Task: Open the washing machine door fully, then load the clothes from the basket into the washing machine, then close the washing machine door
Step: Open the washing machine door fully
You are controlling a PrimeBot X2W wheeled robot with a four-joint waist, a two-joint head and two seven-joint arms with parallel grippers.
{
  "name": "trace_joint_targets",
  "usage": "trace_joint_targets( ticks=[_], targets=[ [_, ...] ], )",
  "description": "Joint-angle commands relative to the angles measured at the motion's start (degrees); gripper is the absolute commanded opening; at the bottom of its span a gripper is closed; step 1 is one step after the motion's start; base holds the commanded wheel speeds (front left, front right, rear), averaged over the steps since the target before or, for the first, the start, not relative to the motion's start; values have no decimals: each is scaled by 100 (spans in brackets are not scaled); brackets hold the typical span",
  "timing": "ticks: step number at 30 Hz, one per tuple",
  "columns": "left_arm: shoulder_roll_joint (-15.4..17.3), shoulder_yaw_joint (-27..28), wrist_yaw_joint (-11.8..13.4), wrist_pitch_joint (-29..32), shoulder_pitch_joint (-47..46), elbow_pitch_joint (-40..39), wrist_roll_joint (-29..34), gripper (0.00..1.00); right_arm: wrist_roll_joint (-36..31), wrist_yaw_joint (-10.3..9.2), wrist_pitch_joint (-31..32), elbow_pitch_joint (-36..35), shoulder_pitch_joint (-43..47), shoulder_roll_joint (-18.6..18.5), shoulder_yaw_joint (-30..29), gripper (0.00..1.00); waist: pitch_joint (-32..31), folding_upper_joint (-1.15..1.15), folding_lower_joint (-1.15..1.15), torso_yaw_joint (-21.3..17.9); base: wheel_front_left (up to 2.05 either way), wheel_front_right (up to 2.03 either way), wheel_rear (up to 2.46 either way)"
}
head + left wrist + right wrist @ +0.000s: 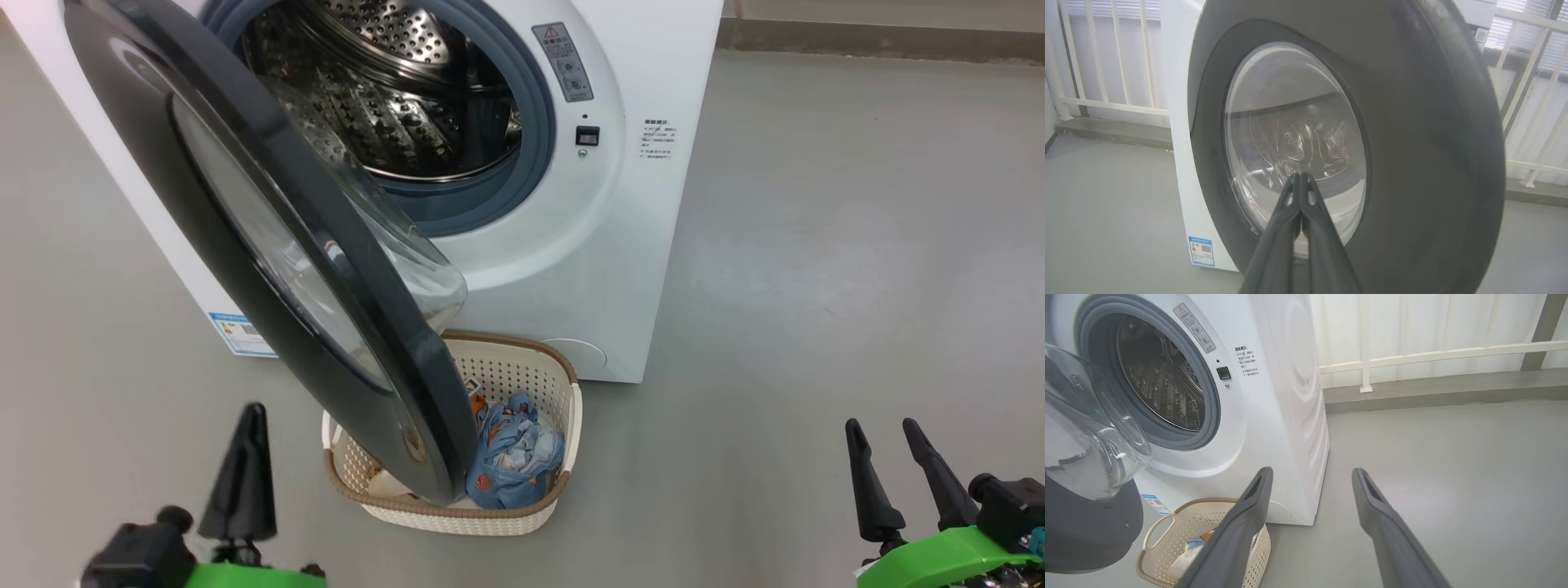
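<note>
One washing machine door (269, 245) stands partly open at 10 o'clock in the head view. Its lower edge overlaps the basket (522, 367) at 6 o'clock, which holds the clothes (514, 457), with the washing machine (620, 245) behind at 12. Left gripper (255, 416) at 7 o'clock is clenched and empty; right gripper (882, 426) at 4 o'clock is spread wide and empty.

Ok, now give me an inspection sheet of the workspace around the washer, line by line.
Surface: smooth grey floor.
Job's things: washing machine door partly open, swung out above the basket; clothes in the basket; washing machine drum looks empty.
Clutter: nothing seen.
End effectors: left end effector shut, aimed at the door's outer face, contact unclear; right end effector open, over the floor.
Cables: nothing seen.
Surroundings: white railing behind the machine.
</note>
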Motion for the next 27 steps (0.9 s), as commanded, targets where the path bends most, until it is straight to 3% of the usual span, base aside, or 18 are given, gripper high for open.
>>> trace_joint_targets(
  ticks=[1, 7, 13, 20, 27],
  targets=[
    [52, 188, 47, -37, -288, -278, -25, 0, -42, 26, -70, -153, -19, -95, 94, 100, -1, 0, 0, 9, 0, 0, 0],
    [52, -93, 277, -37, -414, -1613, -135, 0, -75, 26, -70, -215, -20, -69, 59, 100, 18, 0, 0, 33, 0, 0, 0],
    [52, -1148, 266, -37, -544, -2326, 100, 0, -80, 26, -70, -251, -10, -56, 36, 100, 20, 0, 0, 17, 0, 0, 0],
    [52, -2345, 233, -37, -809, -1586, -316, 0, -113, 26, -70, -284, -7, -29, 66, 100, 17, 0, 0, -59, 0, 0, 0],
    [52, -2785, 301, -37, -1281, -434, -885, 0, -130, 26, -70, -313, -54, -30, 86, 100, 108, 0, 0, -116, 0, 0, 0]
  ],
)
